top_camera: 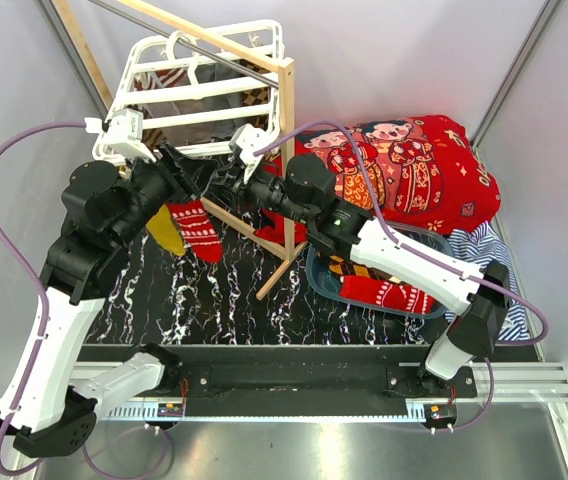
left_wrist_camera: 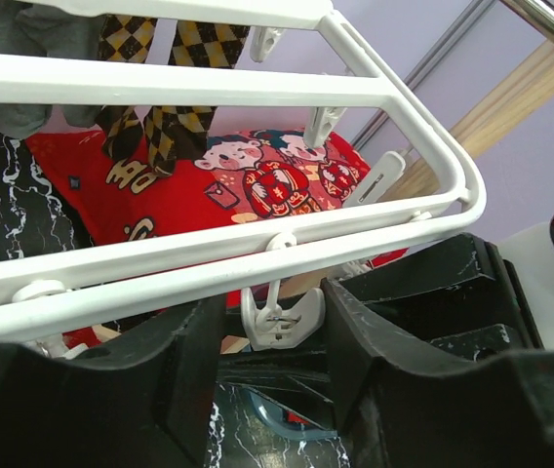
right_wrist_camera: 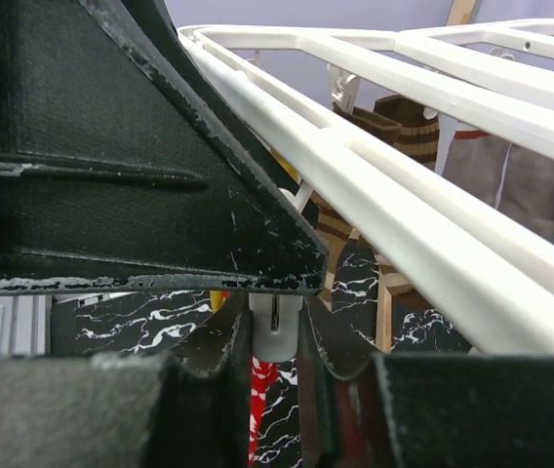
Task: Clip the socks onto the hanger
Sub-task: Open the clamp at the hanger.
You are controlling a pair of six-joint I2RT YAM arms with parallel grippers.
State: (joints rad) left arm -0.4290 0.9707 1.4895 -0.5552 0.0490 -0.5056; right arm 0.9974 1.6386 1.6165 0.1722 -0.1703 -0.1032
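hanger (left_wrist_camera: pixel 209 90): cut off @ edges | red sock (top_camera: pixel 199 232): top hid bhd left gripper (top_camera: pixel 204 175)

Two grippers: left gripper (left_wrist_camera: pixel 275 310), right gripper (right_wrist_camera: pixel 275 331). One white hanger (top_camera: pixel 204 95), one bare-wood rack (top_camera: pixel 286 150), one red cartoon blanket (top_camera: pixel 414 160), one blue-white striped cloth (top_camera: pixel 474 245), one blue basin (top_camera: pixel 319 276). Hanging: one red sock (top_camera: pixel 199 232), one mustard sock (top_camera: pixel 164 232), two diamond-patterned socks (left_wrist_camera: pixel 199 44). At least five clips (left_wrist_camera: pixel 321 122).

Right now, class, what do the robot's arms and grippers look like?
Left arm and right arm: white shells, black joints, each trailing a lilac cable; a green light on the right. Left gripper and right gripper: black, white-scuffed fingers.
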